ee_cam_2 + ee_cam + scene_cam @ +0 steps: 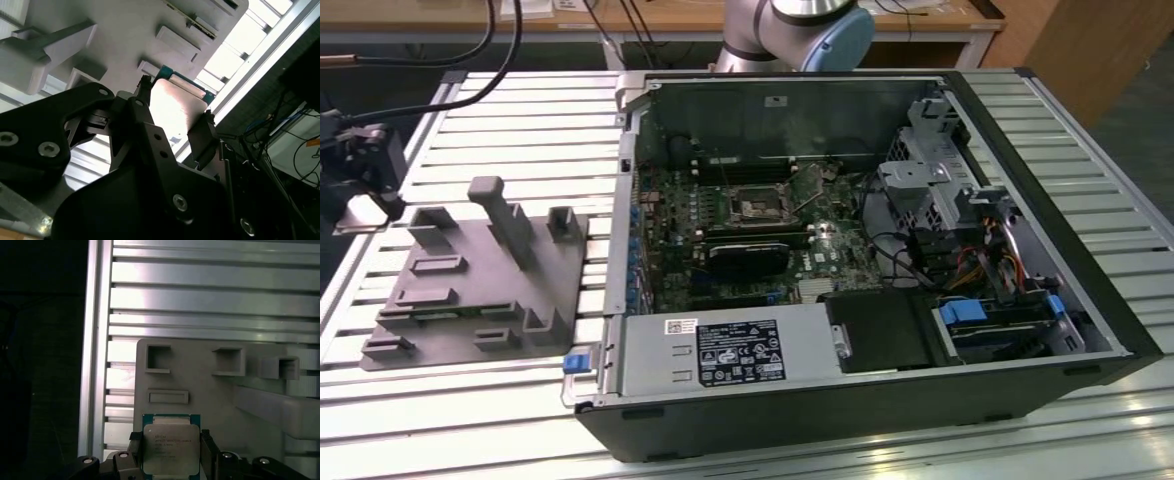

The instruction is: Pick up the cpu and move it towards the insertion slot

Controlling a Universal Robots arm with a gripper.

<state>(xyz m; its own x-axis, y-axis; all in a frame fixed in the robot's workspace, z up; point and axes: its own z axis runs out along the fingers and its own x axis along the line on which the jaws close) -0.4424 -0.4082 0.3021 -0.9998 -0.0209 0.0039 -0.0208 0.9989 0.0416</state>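
Two fingers (207,450) of the gripper (171,460) press on opposite edges of the cpu (171,442), which reads as clamped, at a wide opening. The square chip sits centred between the jaws, metal lid up, over the grey fixture plate (454,280); lifted, not resting. The insertion slot (758,207) lies well apart from the jaws, inside the open computer case (1067,250), toward the exterior view's right.
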